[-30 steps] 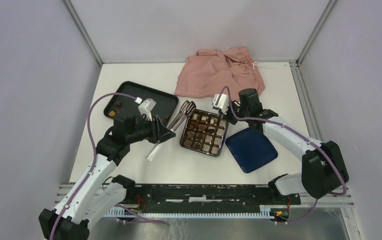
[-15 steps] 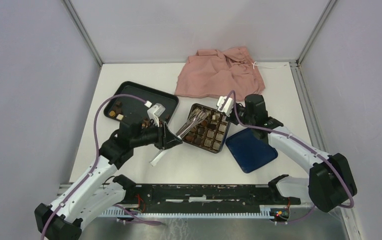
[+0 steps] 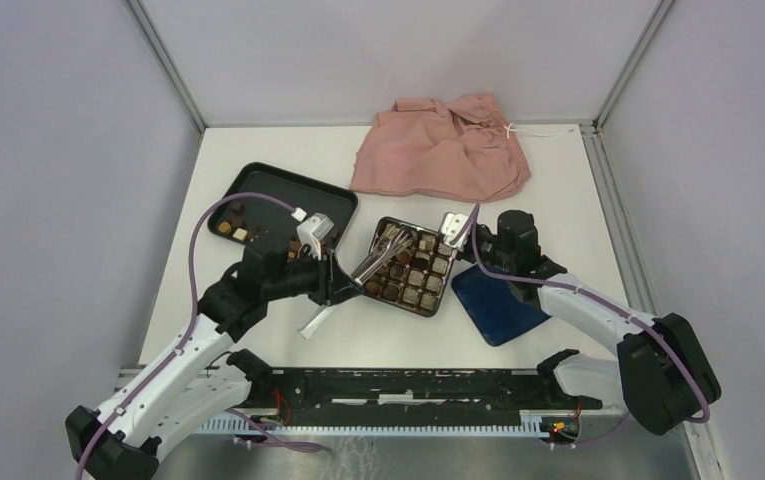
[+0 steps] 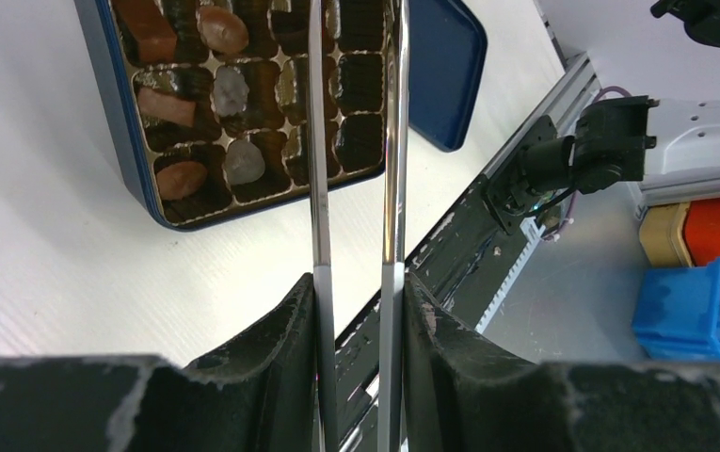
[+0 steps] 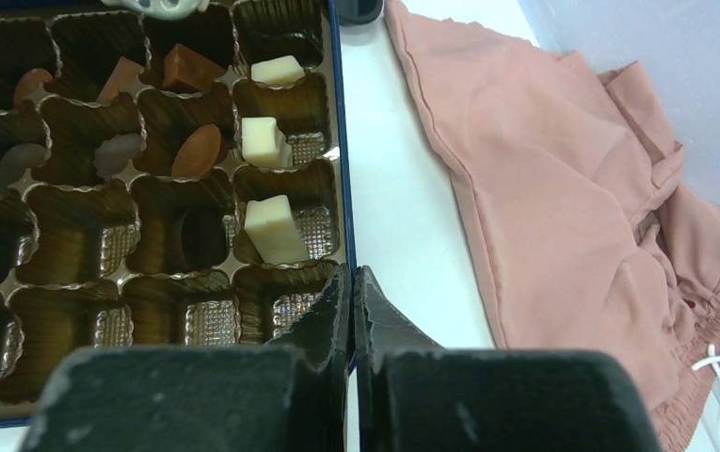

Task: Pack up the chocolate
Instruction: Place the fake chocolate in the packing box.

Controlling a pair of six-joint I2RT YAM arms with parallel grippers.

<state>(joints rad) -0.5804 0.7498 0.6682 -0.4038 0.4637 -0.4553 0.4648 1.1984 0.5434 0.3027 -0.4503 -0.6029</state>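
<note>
Left side: my left hand (image 4: 358,287) grasps the tongs (image 4: 394,141) around their middle. The two blades stand apart and reach out over the box (image 4: 108,113). I cannot tell whether the tips carry a piece.

Right side: my right hand (image 5: 351,282) is clenched on the box's far wall, one finger inside and one outside.

Chocolate (image 5: 276,231): brown, tan and white pieces sit in the box's cups. A few more lie at the left end of the black tray (image 3: 268,178).

The blue lid (image 3: 503,300) lies on the counter (image 3: 568,200) just right of the box. The pink cloth (image 3: 443,150) is at the far edge.
</note>
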